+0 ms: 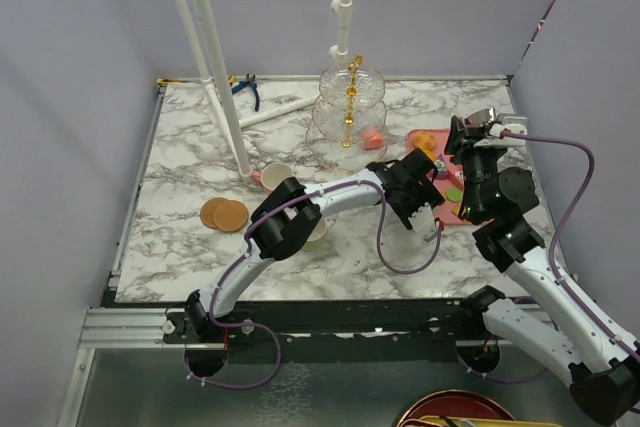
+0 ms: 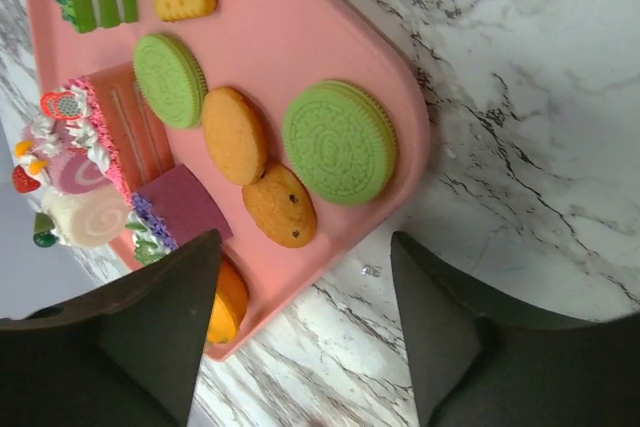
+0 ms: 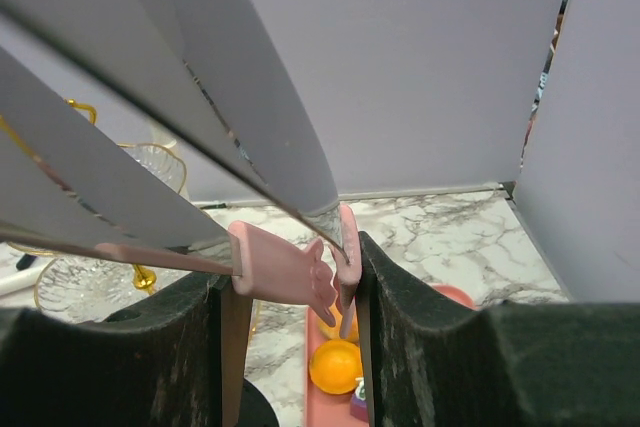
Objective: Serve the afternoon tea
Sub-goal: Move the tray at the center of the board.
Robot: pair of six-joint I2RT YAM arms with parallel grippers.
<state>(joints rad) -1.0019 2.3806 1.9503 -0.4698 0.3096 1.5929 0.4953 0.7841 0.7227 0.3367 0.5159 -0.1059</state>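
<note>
Two coasters [image 1: 232, 215], one glass stand [image 1: 349, 107], two green macarons [image 2: 340, 142], one pair of tongs [image 3: 285, 272].

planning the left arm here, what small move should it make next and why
Probably close the left pincer on the near rim of the pink tray, to steady it. Its fingers stand open astride that rim, one over the tray and one over the marble table. The right pincer grips metal tongs near the tray, so a picking step seems likely.
</note>
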